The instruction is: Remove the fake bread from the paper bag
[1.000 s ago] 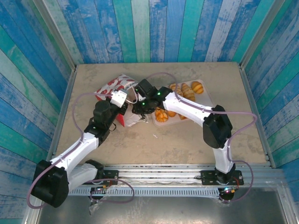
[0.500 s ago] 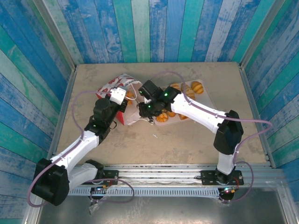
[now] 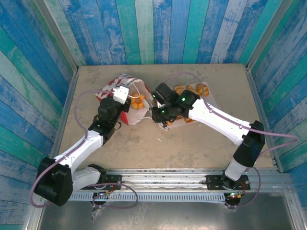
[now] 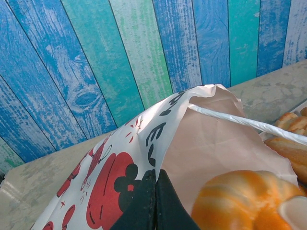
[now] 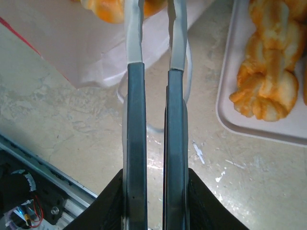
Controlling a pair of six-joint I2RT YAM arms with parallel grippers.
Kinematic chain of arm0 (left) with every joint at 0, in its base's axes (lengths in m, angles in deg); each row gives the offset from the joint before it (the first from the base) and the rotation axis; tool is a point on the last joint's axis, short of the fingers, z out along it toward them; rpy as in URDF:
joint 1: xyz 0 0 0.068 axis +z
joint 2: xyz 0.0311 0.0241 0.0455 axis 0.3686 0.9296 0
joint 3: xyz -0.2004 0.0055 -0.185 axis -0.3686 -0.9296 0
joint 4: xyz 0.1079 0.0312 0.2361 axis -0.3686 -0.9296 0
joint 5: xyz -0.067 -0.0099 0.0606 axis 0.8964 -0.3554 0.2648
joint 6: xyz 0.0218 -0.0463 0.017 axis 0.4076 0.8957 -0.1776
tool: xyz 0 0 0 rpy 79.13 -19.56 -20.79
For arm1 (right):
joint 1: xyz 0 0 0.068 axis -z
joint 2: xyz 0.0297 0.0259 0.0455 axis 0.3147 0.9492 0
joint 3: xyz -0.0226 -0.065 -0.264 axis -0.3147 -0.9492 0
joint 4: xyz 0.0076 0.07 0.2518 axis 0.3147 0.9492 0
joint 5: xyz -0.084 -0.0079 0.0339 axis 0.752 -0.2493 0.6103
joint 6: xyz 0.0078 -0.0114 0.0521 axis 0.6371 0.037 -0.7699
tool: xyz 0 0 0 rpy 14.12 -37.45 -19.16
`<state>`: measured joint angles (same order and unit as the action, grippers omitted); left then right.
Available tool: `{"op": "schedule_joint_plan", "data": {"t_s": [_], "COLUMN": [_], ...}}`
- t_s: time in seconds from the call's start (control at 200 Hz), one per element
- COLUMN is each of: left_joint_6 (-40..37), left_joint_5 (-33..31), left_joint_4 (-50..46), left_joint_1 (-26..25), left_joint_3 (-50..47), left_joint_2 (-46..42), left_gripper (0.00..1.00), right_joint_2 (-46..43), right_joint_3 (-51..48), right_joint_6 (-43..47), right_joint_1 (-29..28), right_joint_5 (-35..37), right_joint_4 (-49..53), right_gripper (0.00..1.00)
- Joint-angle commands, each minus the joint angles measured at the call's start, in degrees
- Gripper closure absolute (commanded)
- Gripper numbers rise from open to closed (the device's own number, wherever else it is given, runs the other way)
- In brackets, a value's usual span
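Note:
The paper bag (image 3: 115, 91) lies on its side at the back left, its mouth facing right. My left gripper (image 3: 121, 97) is shut on the bag's upper edge (image 4: 158, 139) and holds the mouth up. My right gripper holds a golden croissant (image 3: 138, 102) at the mouth (image 4: 244, 199). My right gripper (image 3: 160, 116) hovers just right of the bag, over the table by the tray's left edge. Its fingers (image 5: 135, 96) stand parallel with a narrow gap and point at the bag (image 5: 81, 43), with the croissant (image 5: 108, 8) between their tips. The white cord handle (image 5: 188, 76) lies under them.
A pale tray (image 3: 210, 103) right of the bag carries several bread pieces (image 3: 194, 93), including a knotted roll (image 5: 268, 72). Blue plank walls close in the table on three sides. The metal rail (image 3: 163, 179) runs along the near edge.
My right gripper has drawn back to the right, out of the bag's mouth. The left gripper still holds the bag's edge, and the croissant now shows at the mouth.

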<state>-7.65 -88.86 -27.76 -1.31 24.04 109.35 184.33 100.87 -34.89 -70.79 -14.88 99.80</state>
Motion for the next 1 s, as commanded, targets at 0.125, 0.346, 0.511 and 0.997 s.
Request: {"op": "schedule_joint_plan", "data": {"t_s": [0.125,0.346,0.511,0.997], "left_joint_6": [0.92,0.85,0.76,1.54], "left_joint_5": [-1.14,-1.07,-1.13,1.02], "left_joint_4": [-0.77,-1.22,-1.72,-1.58], "left_joint_1": [-0.09,-0.09,-0.08,-0.09], "left_joint_3": [2.65,3.05,3.14,2.83], "left_joint_2": [3.24,3.96,3.48,0.71], "left_gripper": [0.98,0.99,0.99,0.98], "right_joint_2": [-7.63,-15.18,-23.07,-33.64], "right_joint_3": [-3.51,-6.60,-11.14,-22.64], "right_joint_6": [0.47,-0.49,-1.95,3.69], "right_joint_1": [-0.39,0.42,4.92,35.52], "right_joint_5": [3.73,7.18,9.65,0.00], "right_joint_4": [1.10,1.87,3.64,11.82], "right_gripper": [0.99,0.99,0.99,0.99]}}
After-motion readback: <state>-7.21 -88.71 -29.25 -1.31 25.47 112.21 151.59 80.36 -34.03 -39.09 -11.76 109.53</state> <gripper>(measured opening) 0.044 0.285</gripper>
